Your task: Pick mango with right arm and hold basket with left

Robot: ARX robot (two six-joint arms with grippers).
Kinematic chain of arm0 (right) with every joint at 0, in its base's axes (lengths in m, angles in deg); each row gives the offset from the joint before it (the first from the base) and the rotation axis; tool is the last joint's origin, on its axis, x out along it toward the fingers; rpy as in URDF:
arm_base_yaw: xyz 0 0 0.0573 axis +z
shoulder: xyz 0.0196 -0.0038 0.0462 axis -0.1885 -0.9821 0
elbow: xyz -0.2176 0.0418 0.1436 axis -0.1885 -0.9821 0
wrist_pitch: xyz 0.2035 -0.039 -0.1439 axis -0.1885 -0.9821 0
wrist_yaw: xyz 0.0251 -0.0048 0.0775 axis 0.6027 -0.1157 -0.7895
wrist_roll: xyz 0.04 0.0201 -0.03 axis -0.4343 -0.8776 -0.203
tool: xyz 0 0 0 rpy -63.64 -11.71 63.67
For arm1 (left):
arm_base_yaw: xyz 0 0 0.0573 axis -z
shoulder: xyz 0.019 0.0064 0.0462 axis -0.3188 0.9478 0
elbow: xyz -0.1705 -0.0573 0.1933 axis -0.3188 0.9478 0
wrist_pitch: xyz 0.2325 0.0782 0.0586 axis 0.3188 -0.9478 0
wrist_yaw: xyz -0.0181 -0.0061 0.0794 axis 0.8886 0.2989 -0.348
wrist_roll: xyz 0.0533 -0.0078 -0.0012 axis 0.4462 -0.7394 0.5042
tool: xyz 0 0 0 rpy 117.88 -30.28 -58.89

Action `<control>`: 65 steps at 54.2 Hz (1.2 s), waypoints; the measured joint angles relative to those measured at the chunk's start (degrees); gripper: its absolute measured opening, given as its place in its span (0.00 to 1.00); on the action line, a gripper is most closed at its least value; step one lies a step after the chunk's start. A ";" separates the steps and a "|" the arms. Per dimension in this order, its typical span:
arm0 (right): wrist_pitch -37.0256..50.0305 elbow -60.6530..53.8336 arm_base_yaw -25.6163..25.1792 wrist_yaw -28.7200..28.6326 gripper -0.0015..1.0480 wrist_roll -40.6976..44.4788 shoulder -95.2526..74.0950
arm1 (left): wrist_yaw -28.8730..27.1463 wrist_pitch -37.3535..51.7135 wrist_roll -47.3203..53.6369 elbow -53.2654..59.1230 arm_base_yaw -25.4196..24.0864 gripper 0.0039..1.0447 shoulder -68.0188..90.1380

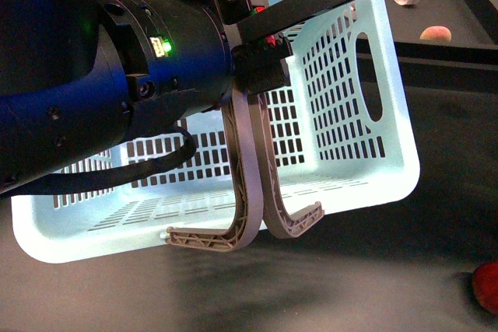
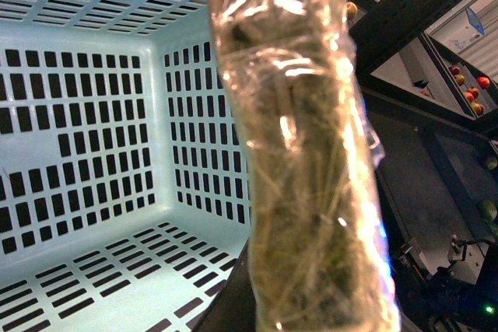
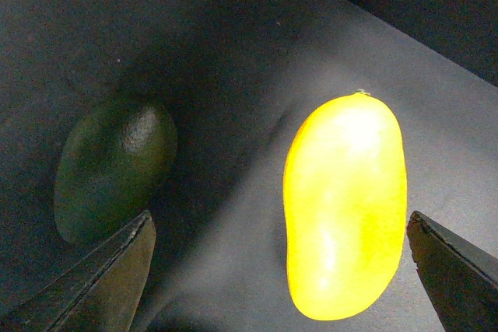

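One mango (image 3: 346, 207) lies on the dark surface (image 3: 233, 52), framed by the wide-open right pincer (image 3: 278, 219), so centre, drop straight, squeeze gently, dodge the green fruit (image 3: 115, 167) nearby. Left pincer (image 1: 243, 220) sits by the basket (image 1: 373, 161); grip's hard to tell.

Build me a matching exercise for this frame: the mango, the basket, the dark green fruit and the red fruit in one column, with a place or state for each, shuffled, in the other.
Things
1. mango
2. basket
3. dark green fruit
4. red fruit

Places or states
A. pale blue and slotted, tilted, right behind the left arm
B. cut off by the lower right edge of the front view
C. bright yellow, lying between the fingers of the open right tool
D. in shadow on the dark surface, beside the yellow fruit

Pairs: 1-C, 2-A, 3-D, 4-B
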 joint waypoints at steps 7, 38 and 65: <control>-1.01 2.12 0.44 0.02 0.92 -0.02 -2.71 | -0.02 0.00 0.00 0.00 0.00 0.05 0.00; -3.19 4.52 0.00 -0.37 0.92 0.15 -9.44 | 0.13 0.00 0.00 0.00 0.00 0.05 0.00; -4.48 7.93 -0.42 -0.94 0.92 1.05 -11.56 | 0.15 0.00 0.00 0.00 0.00 0.05 0.00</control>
